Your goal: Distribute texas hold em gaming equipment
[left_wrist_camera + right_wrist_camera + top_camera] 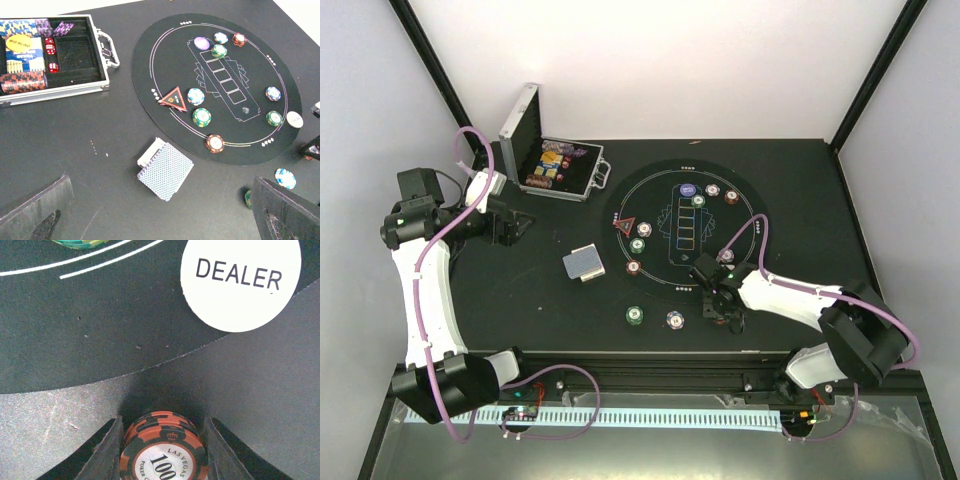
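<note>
Chips (164, 452) gripped by right hand (162, 440) near dealer button (241, 282) at mat (75, 340) edge; a slack release could send them rolling or onto the button. Left hand (160, 210) gapes empty.

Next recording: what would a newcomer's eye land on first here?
The round black mat, dotted with bright chips, stands out first in the overhead view. In the right wrist view, the right gripper clasps red chips just off the mat's edge, near a white button lettered DEALER. At the back left sits an open silver case with more chips inside.
</note>
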Controlling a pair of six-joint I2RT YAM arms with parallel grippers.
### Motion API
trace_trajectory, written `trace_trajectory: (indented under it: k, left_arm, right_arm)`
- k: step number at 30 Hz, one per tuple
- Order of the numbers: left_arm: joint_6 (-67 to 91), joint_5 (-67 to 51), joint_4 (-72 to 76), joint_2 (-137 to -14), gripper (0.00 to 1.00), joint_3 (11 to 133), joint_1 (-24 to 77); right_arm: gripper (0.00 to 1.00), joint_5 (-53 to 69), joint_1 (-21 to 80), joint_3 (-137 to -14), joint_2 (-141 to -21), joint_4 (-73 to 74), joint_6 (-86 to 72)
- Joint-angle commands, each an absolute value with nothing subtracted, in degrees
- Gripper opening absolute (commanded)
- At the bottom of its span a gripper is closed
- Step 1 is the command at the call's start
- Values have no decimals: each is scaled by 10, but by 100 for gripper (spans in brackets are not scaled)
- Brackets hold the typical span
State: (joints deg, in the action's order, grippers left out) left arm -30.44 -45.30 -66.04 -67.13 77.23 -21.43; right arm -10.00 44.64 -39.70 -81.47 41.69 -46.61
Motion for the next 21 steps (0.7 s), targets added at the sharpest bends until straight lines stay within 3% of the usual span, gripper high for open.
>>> trace_trajectory:
  k: [1, 3, 5, 14, 21]
  left_arm:
    - [-309, -465, -661, -663, 99, 786, -220]
    - [-310, -465, -661, -663, 99, 787, -220]
    - [-310, -465, -661, -663, 99, 788, -220]
    - [-311, -462, -667, -663, 99, 792, -220]
    - [-323, -459, -677, -664, 99, 792, -220]
  right_arm:
    - [20, -106, 444, -398, -804, 425, -468]
    - [8, -107, 441, -411, -792, 441, -461]
    - [3, -120, 434, -435, -778, 461, -453]
    - [4, -127, 309, -545, -745, 521, -358]
    - [7, -111, 188, -626, -842, 499, -294]
